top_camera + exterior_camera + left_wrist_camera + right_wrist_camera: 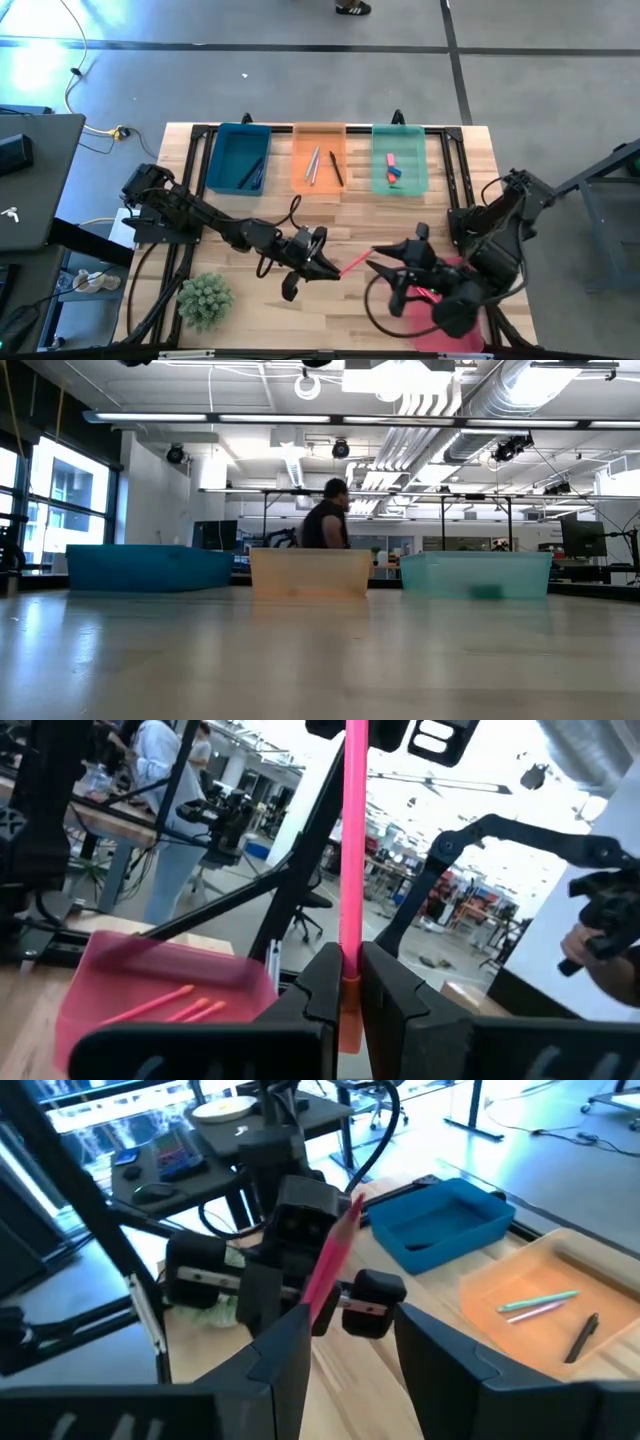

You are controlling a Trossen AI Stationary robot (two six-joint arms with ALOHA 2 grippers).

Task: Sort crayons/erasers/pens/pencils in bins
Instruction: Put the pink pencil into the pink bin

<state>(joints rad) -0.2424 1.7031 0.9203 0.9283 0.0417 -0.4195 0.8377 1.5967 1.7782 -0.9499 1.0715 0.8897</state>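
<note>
My left gripper [333,270] hangs over the table's near middle, shut on a long thin pink stick [355,262] whose free end points toward my right gripper [385,262]. That gripper stands open just right of the stick's tip, touching nothing. At the far edge stand the blue bin [225,150], the orange bin [302,140] and the green bin [410,140]. The green bin holds the erasers [392,171]. The red-pink bin [150,985], with several pink sticks inside, lies under my right arm. My left gripper pinches the pink stick near its back end [350,982] between its two fingers. The fingers come about level from the table's left, and the stick runs on past the fingertips toward the right. The stick is lifted clear of the table.
The blue bin [440,1225] holds dark pens, the orange bin [560,1295] holds several pens or pencils. A small green plant [205,298] stands at the near left. A person [325,525] is in the room beyond the far edge. Bare wood lies in front of the bins.
</note>
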